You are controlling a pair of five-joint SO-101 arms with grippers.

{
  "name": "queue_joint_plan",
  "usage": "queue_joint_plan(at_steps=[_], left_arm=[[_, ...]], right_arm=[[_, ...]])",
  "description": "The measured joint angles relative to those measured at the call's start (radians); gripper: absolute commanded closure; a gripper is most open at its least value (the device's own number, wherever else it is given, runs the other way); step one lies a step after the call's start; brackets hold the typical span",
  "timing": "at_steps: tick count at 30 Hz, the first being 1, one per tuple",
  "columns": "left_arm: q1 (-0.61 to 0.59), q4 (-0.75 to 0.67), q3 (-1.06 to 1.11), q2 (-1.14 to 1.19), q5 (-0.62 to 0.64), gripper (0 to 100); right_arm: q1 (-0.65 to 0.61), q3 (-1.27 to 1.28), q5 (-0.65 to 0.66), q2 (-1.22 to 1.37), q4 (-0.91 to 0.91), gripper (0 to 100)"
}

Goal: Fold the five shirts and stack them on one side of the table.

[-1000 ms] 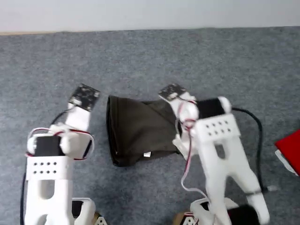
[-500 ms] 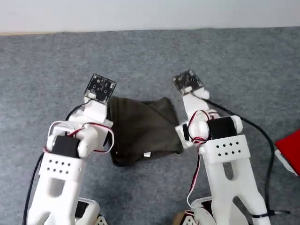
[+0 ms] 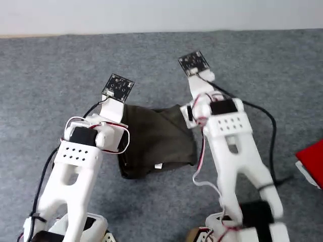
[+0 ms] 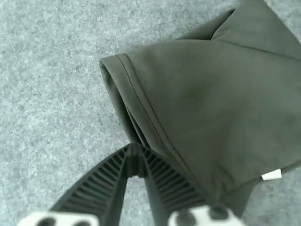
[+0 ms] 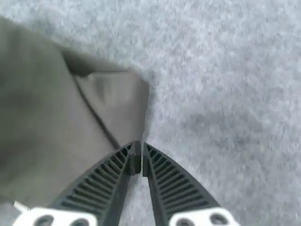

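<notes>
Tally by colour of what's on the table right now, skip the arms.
Dark olive shirt, folded: 1
Red item, cut off at the table's right edge, can't tell what it is: 1
Total: 2

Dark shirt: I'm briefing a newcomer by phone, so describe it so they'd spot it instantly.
On the grey table, look between the white left arm and right arm. The shirt lies folded there, dark olive with a small white tag, unlike the red item beyond the right arm.
</notes>
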Motion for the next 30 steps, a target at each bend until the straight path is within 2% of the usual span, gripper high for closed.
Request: queue_joint_plan(at_steps=[10, 18, 22, 30], left_arm=[[-0.017, -0.011, 0.0, 0.0, 0.0, 100], [-0.184, -0.077, 0.0, 0.0, 0.0, 100], [-0.218, -0.084, 0.0, 0.0, 0.0, 100], [-0.232, -0.086, 0.0, 0.0, 0.0, 100]], right_arm=[[-0.057, -0.374, 0.0, 0.42, 0.005, 97.4], [-0.057, -0.56, 0.0, 0.646, 0.048, 97.4], [-0.057, -0.594, 0.0, 0.721, 0.057, 97.4], [0.054, -0.677, 0.029, 0.815, 0.058, 97.4]])
